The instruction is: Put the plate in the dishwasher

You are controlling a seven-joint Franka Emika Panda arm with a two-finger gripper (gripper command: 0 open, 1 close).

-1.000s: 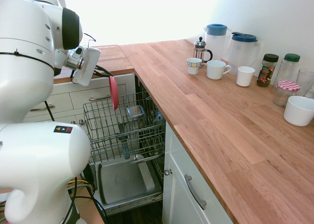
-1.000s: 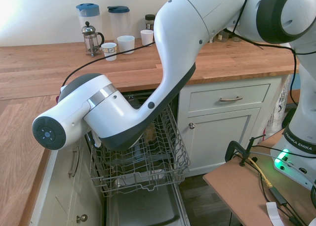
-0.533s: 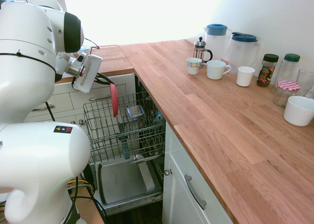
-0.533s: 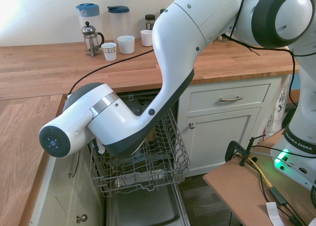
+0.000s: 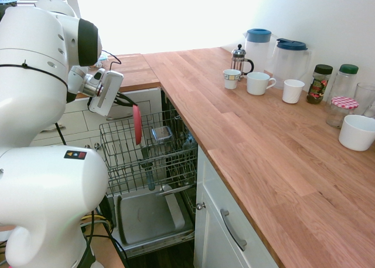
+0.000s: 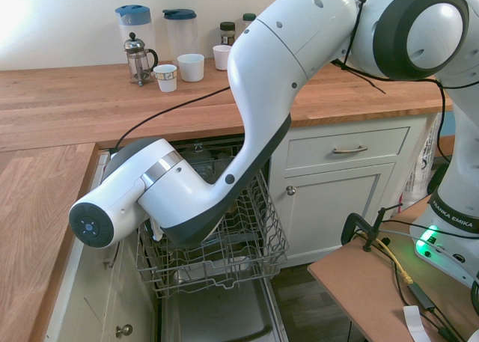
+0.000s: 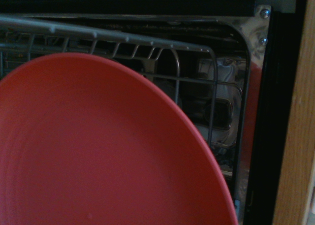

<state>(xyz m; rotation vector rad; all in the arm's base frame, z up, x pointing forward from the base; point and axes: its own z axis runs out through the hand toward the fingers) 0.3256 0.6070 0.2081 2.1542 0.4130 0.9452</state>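
Coral-pink plate [image 5: 136, 124] hangs on edge, clamped in my closed jaws, just above the pulled-out wire rack [image 5: 153, 156] of the dishwasher [image 5: 151, 216], so I am at the lowering step and next must slot its rim between the rack's tines.

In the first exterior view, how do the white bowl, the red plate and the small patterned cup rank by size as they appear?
1. White bowl, though it is nearer the camera.
2. Red plate, seen edge-on, so only a thin strip shows.
3. Patterned cup, farthest away.
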